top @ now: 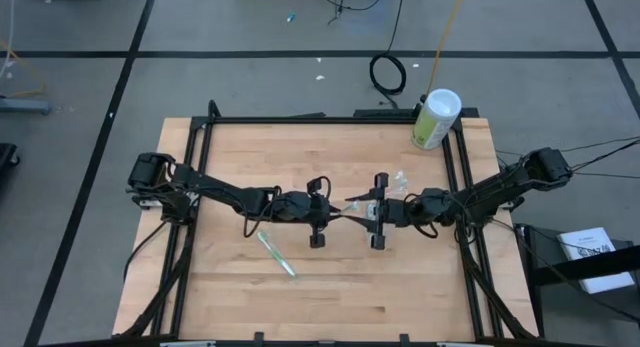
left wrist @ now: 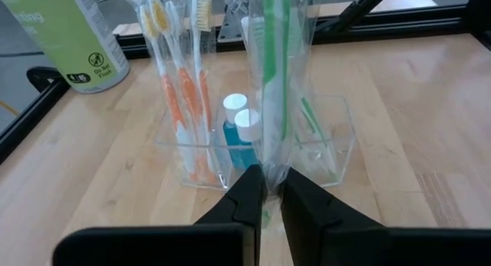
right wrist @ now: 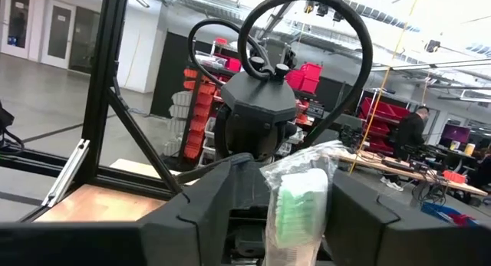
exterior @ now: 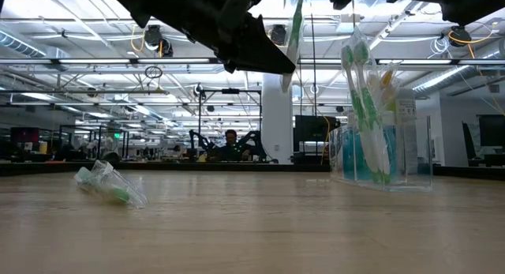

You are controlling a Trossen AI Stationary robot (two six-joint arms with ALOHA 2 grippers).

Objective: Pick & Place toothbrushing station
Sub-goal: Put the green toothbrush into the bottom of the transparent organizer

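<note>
A clear holder (top: 400, 183) stands on the table right of centre; the left wrist view (left wrist: 341, 139) shows orange-and-white toothbrushes (left wrist: 178, 82), blue tubes (left wrist: 239, 132) and a green brush in it. My left gripper (top: 340, 209) is shut on a clear-wrapped green toothbrush (left wrist: 276, 59) at mid-table, above the wood. My right gripper (top: 372, 205) faces it, open, its fingers on either side of that packet's other end (right wrist: 301, 201). A second wrapped green toothbrush (top: 277, 253) lies flat on the table, near left. My left gripper pinches the wrapped toothbrush's lower end (left wrist: 270, 160) between its two fingers (left wrist: 249, 191). The packet runs on past the fingertips, along the fingers, and rises steeply in the low view (exterior: 293, 33). It is lifted clear of the table.
A pale-green canister with a white lid (top: 436, 117) stands at the table's far right corner. A black frame (top: 330, 118) runs round the wooden top. Bare wood lies at the near side (top: 380, 287). A person sits far behind the table (exterior: 230, 144).
</note>
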